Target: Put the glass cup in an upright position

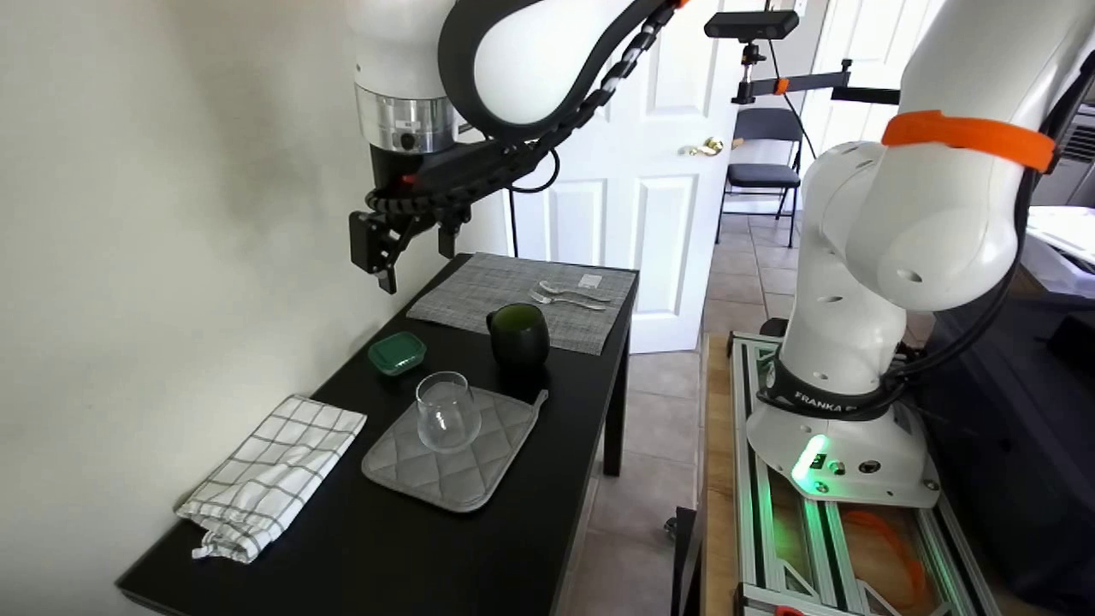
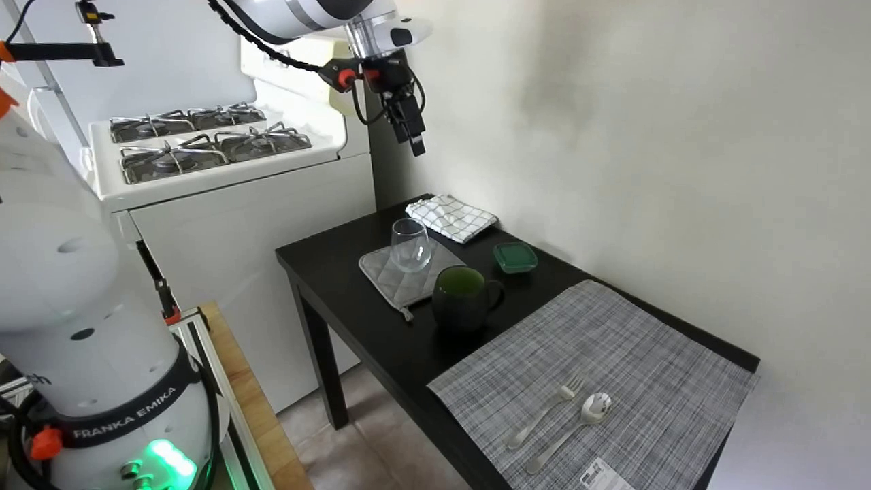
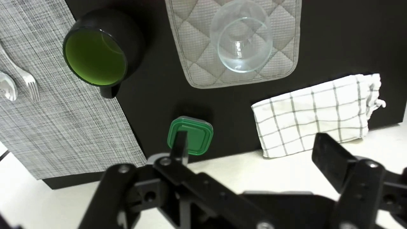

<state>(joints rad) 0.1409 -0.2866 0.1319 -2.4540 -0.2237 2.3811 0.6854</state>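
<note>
The glass cup is a clear, rounded tumbler. It stands upright on a grey quilted pot holder, with its rim facing up. It also shows in an exterior view and at the top of the wrist view. My gripper is raised well above the table, near the wall, apart from the cup. In the wrist view the gripper has its fingers wide apart with nothing between them. An exterior view shows the gripper from the side, one finger hiding the other.
A dark green mug stands beside the pot holder. A green-lidded container and a checked towel lie near the wall. A grey placemat bears a fork and a spoon. The wall borders the black table.
</note>
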